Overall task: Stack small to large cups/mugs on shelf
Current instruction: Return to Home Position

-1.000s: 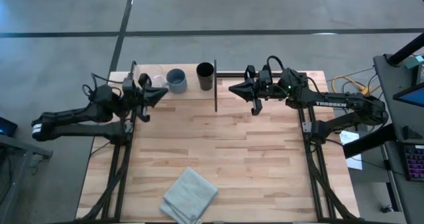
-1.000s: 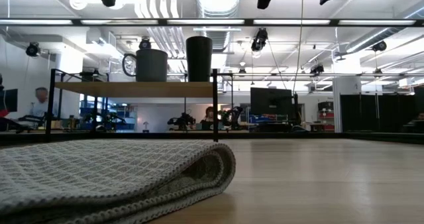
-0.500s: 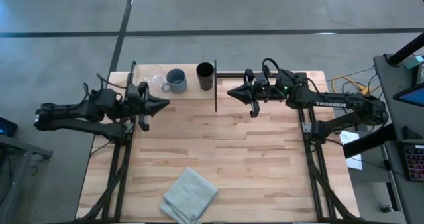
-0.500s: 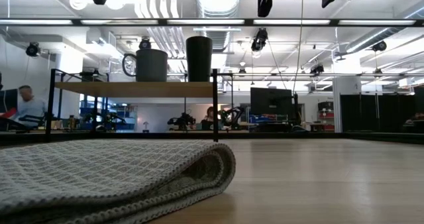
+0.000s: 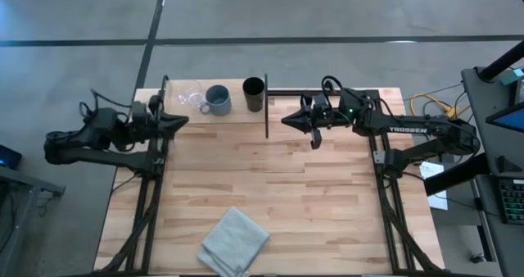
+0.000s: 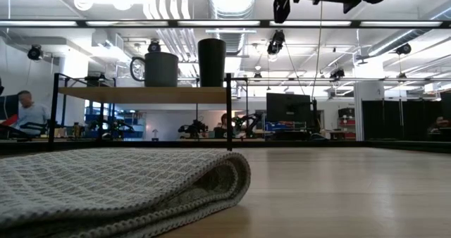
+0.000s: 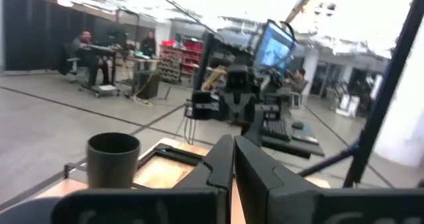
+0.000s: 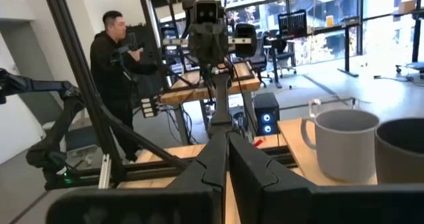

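Note:
The shelf stands at the table's far edge, a pale board on black uprights. On it stand, on their bases, a clear glass cup, a blue-grey mug and a taller black cup, left to right. My left gripper is shut and empty near the shelf's left end, pointing right. My right gripper is shut and empty just right of the shelf's right upright, pointing left. The left wrist view shows the black cup. The right wrist view shows the mug and the black cup.
A folded grey cloth lies at the table's near edge, left of middle, and fills the low view's foreground. People stand and sit in the room beyond the table.
My left gripper has drawn back toward the table's left edge, away from the cups on the shelf. The glass cup, mug and black cup have stayed where they were.

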You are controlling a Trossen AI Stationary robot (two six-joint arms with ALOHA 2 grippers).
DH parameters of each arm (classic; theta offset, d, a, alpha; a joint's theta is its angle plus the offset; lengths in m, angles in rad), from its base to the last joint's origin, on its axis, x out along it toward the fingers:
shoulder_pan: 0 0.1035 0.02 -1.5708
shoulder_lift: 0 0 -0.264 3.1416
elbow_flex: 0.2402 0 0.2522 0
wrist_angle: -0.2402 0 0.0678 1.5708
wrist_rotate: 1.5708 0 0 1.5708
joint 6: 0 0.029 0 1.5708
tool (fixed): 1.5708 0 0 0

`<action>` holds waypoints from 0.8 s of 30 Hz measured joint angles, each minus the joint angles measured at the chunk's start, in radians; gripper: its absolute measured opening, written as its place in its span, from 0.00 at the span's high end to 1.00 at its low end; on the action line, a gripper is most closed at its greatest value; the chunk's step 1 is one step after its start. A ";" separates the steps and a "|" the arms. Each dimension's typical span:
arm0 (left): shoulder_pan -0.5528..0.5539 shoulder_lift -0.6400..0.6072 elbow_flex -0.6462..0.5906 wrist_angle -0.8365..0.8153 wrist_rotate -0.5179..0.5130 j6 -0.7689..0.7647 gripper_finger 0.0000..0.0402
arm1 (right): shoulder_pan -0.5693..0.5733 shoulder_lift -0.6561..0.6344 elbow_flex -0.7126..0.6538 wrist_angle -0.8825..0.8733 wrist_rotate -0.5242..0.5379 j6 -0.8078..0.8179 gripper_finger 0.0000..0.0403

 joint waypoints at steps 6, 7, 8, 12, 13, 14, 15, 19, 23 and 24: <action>0.000 -0.047 -0.076 0.006 -0.011 -0.017 1.00 | 0.000 -0.001 -0.057 0.076 -0.002 -0.004 0.98; 0.000 -0.051 -0.093 0.019 -0.012 -0.017 1.00 | 0.000 -0.001 -0.072 0.113 -0.011 -0.003 0.98; 0.000 -0.056 -0.111 0.035 -0.012 -0.018 1.00 | 0.000 -0.001 -0.086 0.152 -0.031 -0.004 0.98; 0.000 -0.063 -0.181 0.093 -0.011 -0.017 1.00 | 0.000 -0.003 -0.160 0.279 -0.070 0.013 0.98; 0.000 -0.068 -0.198 0.098 -0.011 -0.017 1.00 | 0.000 -0.003 -0.183 0.296 -0.071 0.024 0.98; 0.000 -0.076 -0.213 0.099 -0.011 -0.017 1.00 | -0.002 -0.004 -0.208 0.314 -0.070 0.035 0.98; 0.000 -0.087 -0.228 0.102 -0.011 -0.018 1.00 | -0.005 -0.006 -0.233 0.334 -0.068 0.049 0.98; 0.000 -0.153 -0.277 0.140 -0.012 -0.024 1.00 | -0.013 -0.022 -0.320 0.459 -0.066 0.121 0.98; 0.001 -0.224 -0.311 0.145 -0.014 -0.043 1.00 | -0.027 -0.065 -0.389 0.532 -0.045 0.128 0.98; 0.001 -0.239 -0.323 0.141 -0.017 -0.044 1.00 | -0.033 -0.083 -0.401 0.533 -0.041 0.133 0.98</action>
